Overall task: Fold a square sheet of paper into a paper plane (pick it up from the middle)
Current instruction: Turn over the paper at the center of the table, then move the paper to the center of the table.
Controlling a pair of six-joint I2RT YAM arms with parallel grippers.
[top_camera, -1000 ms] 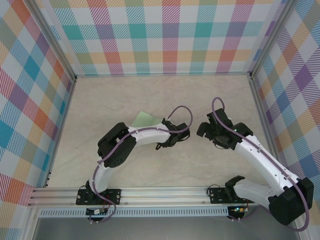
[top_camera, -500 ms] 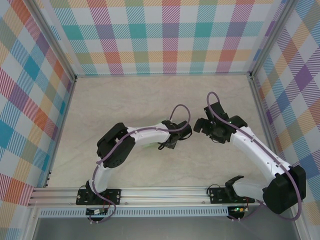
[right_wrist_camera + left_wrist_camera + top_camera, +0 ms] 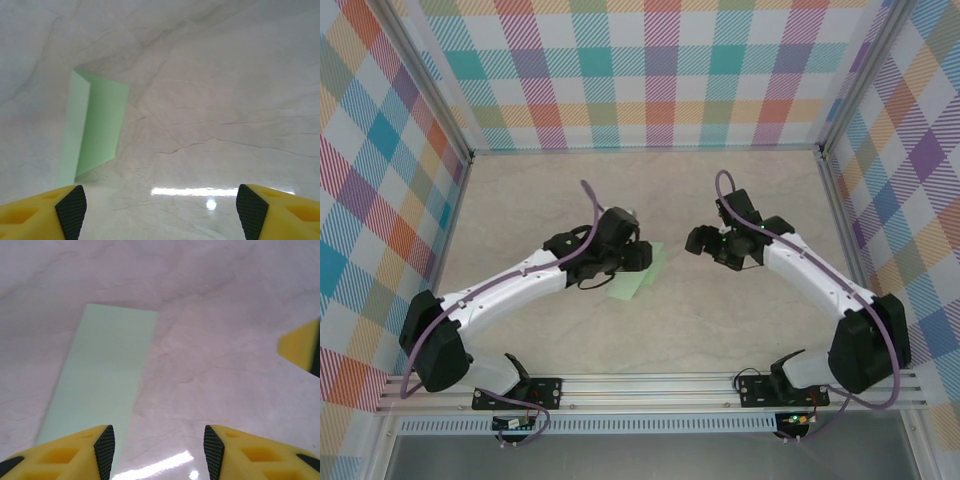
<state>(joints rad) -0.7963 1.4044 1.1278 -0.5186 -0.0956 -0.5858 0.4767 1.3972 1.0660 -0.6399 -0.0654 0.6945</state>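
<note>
The square sheet of paper (image 3: 638, 281), pale mint green, lies on the table folded in half into a long narrow strip (image 3: 102, 375). In the right wrist view one flap of the sheet (image 3: 100, 125) stands slightly raised along the crease. My left gripper (image 3: 640, 256) hovers over the strip's upper end, open, with nothing between its fingers (image 3: 159, 452); its left finger (image 3: 105, 450) overlaps the strip's near edge. My right gripper (image 3: 696, 241) is open to the right of the sheet, apart from it (image 3: 160, 205). A paper plane is out of view.
The marble-look tabletop (image 3: 740, 330) is enclosed by plaid walls (image 3: 660, 70) at the back and both sides. A metal rail (image 3: 640, 385) with the arm bases runs along the near edge. A yellow fingertip of the right gripper (image 3: 302, 347) shows at the right edge of the left wrist view.
My left gripper has opened, let go of the paper and risen, its arm swinging out to the left. The right gripper has moved left toward the sheet and narrowed a little.
</note>
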